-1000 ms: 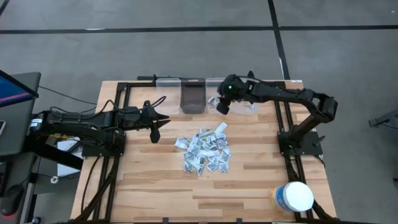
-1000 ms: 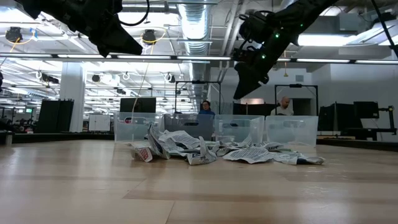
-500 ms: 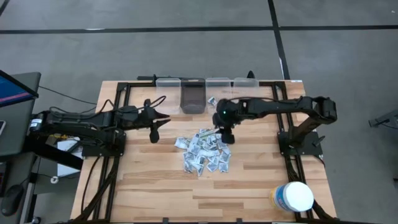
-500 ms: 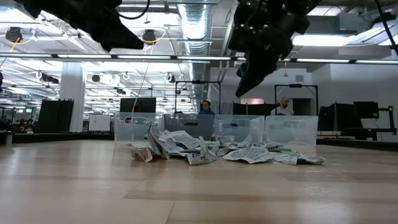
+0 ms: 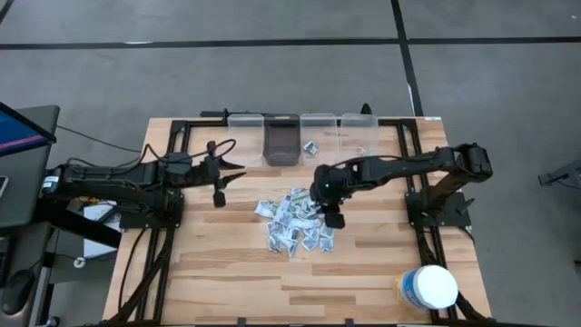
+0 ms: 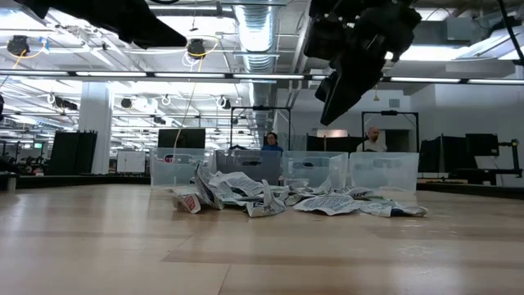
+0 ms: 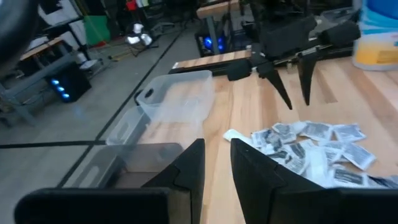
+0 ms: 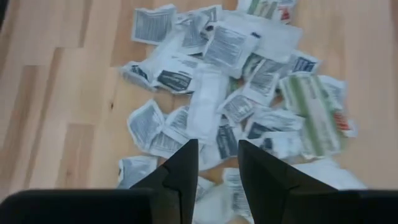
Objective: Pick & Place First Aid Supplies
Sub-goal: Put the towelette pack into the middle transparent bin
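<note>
A: Where are the first aid supplies?
B: Heaped mid-worktop. The right gripper hangs above their edge, fingers parted, empty.
A: Advice?
B: Descend straight onto one edge packet. Left gripper waits aside, slightly parted.

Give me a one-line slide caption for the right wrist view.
Right gripper, jaws open, pointed down at the pile of first aid packets on the wooden table.

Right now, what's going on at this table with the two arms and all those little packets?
The right gripper hangs open above the right edge of the pile of first aid packets mid-table, holding nothing. The left gripper waits off to the left, empty, fingers slightly apart. Clear bins line the far edge; one holds a packet or two.
</note>
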